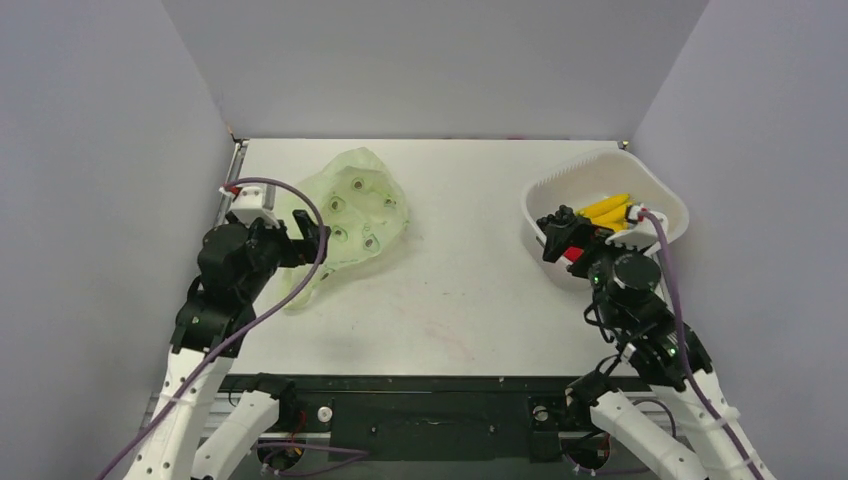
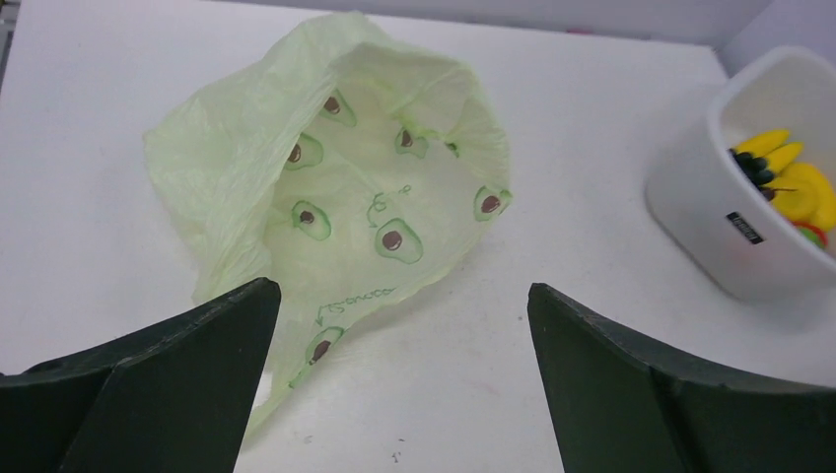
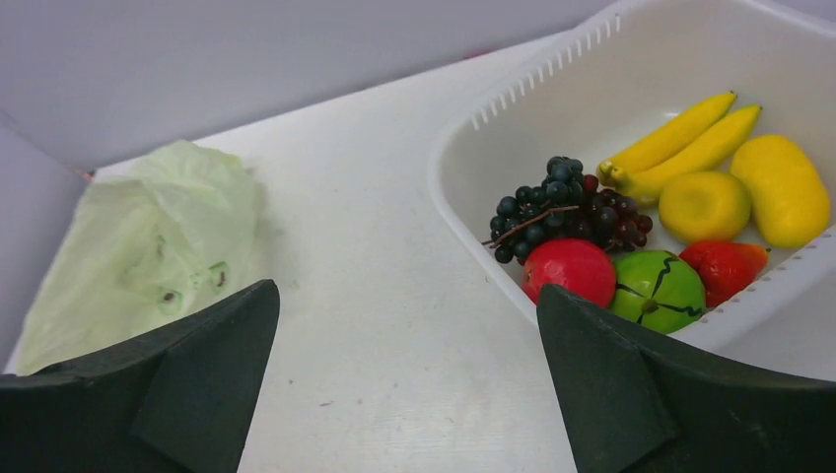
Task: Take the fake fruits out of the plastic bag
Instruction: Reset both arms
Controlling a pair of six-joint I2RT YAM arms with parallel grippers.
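Fake fruits (image 3: 656,289) beside bananas (image 3: 680,143) and grapes (image 3: 552,202) in basket (image 3: 473,177); both jaws spread wide.

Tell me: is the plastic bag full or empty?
Empty, it seems: the plastic bag lies open, only printed avocados inside; the fake fruits sit in the white basket.

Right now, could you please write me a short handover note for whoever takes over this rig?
Left gripper: open, empty, facing the mouth of the plastic bag.
Right gripper: open, empty, at the near edge of the white basket.
Things: the bag lies slumped on the table and no fruit shows inside it. The round green fruit, red fruit, yellow fruits, bananas and grapes sit in the basket.
Done: the fruits seem to be out of the bag.
Left: check the bag's folds for anything hidden.
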